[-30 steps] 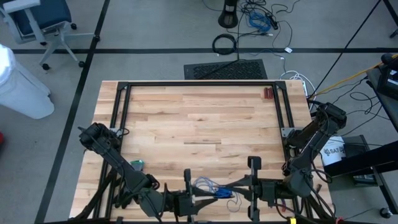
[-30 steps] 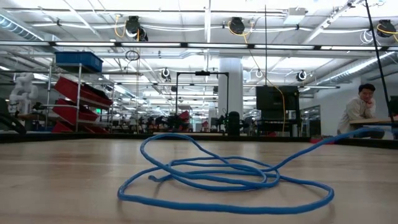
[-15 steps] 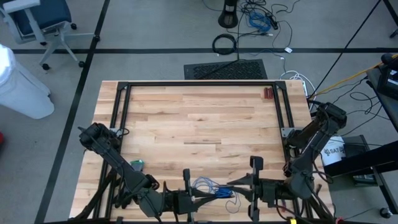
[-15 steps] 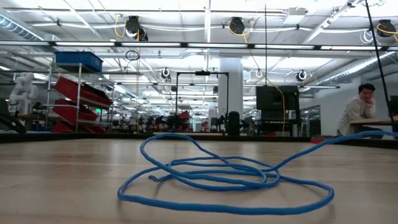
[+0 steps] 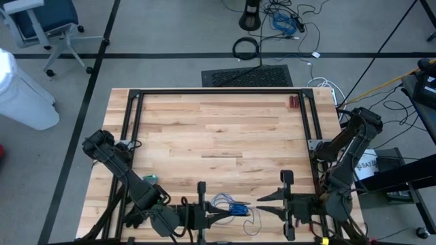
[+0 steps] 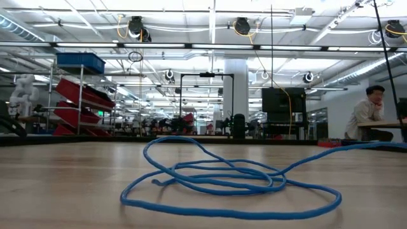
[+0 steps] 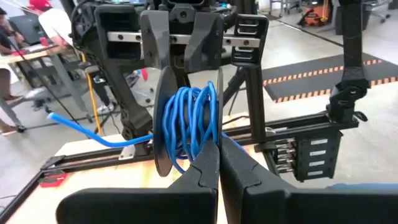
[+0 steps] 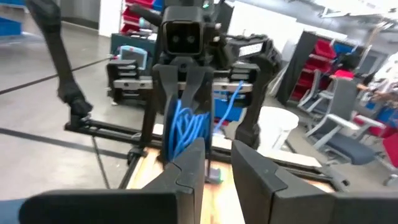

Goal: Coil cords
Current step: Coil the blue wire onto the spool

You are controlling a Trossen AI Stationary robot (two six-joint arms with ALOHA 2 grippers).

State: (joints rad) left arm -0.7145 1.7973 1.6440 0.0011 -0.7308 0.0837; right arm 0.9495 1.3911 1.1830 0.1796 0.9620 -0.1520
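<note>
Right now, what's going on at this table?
Both arms work at the table's near edge on a thin blue cord. The left gripper is shut on the rim of a black spool wound with it, seen up close from the right wrist. The right gripper faces it with fingers apart, holding nothing. Loose loops lie on the wood.
</note>
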